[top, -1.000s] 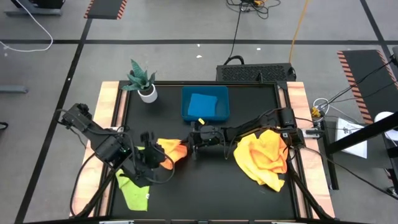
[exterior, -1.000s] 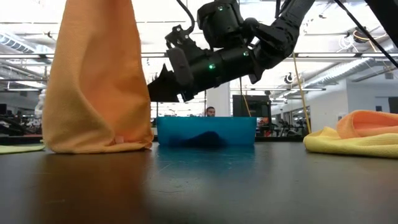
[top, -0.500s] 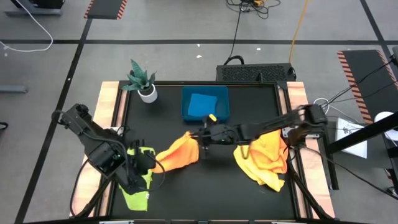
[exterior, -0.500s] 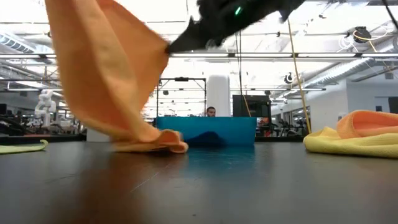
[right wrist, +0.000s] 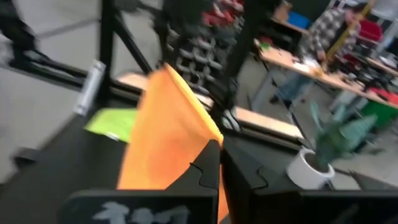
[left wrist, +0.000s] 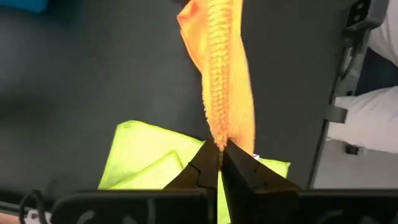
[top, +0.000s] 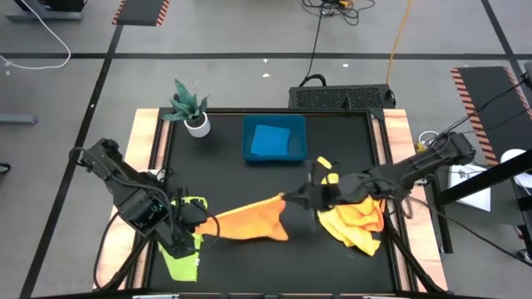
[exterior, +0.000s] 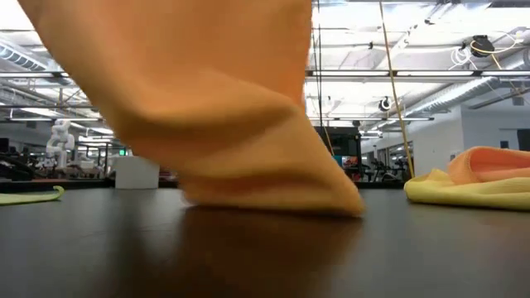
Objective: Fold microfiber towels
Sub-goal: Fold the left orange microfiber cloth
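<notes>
An orange microfiber towel (top: pixel 249 221) is stretched between my two grippers over the middle of the table. My left gripper (top: pixel 202 223) is shut on its left end and my right gripper (top: pixel 288 199) is shut on its right end. In the low view the towel (exterior: pixel 215 124) fills the picture and its sagging lower fold (exterior: pixel 273 199) reaches the tabletop. Under my left gripper a lime green towel (top: pixel 179 249) lies flat. A pile of yellow and orange towels (top: pixel 356 216) lies at the right. My left gripper pinches the orange towel's bunched left end (left wrist: pixel 217 140) between its two fingers, coming from above and pointing steeply down. The cloth runs away from the fingers toward the right gripper. My right gripper pinches the towel's right upper corner (right wrist: pixel 208 140) between its fingers, which lie nearly level. The towel hangs below and away from them, toward the left gripper.
A blue tray (top: pixel 249 149) with a blue cloth (top: pixel 271 139) in it stands at the far middle. A potted plant (top: pixel 191 108) stands at the far left. The yellow pile (exterior: pixel 472 182) shows at the right in the low view.
My right gripper has risen and gone toward the table's right and near edges with the towel's right end. The orange towel, which hung bunched below my left gripper, is now drawn out between the two grippers. My left gripper has tipped and turned while keeping its hold.
</notes>
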